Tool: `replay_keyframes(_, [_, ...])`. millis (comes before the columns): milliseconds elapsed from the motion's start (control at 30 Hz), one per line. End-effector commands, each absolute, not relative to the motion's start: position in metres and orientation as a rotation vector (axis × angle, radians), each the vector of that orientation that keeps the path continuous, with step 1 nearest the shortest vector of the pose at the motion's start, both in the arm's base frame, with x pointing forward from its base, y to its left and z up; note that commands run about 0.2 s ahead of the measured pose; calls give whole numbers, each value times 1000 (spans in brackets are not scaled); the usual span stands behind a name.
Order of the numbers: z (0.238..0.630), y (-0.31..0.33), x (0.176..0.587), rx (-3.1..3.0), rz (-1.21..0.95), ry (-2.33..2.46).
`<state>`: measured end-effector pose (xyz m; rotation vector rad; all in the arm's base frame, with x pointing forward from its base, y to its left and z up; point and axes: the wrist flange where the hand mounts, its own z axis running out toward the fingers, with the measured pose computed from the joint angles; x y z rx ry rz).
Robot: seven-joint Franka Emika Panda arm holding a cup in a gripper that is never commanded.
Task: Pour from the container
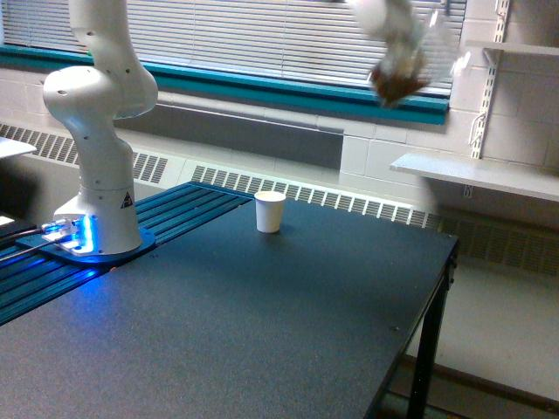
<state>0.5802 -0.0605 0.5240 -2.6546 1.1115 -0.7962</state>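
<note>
Upper right of frame: blurred white gripper [389, 26] grasps clear plastic cup with brown bits [403, 72] | centre: white paper cup [270, 211] upright on dark table [262, 323]

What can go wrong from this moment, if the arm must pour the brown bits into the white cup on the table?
1. The clear cup hangs high near the top of the exterior view, well off to the right of the white cup, not over it; tipped here, the brown bits would land on the table or the floor.
2. The clear cup looks motion-blurred, so it may be moving fast and could spill early.
3. The white cup is small and stands loose; a high pour might miss it.
</note>
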Motion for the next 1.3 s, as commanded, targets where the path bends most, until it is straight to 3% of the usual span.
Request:
replay_keyframes(33, [511,-54,571,-2700,-772,1094])
replay_keyframes(1300, [426,114,437,-2908,-655,868])
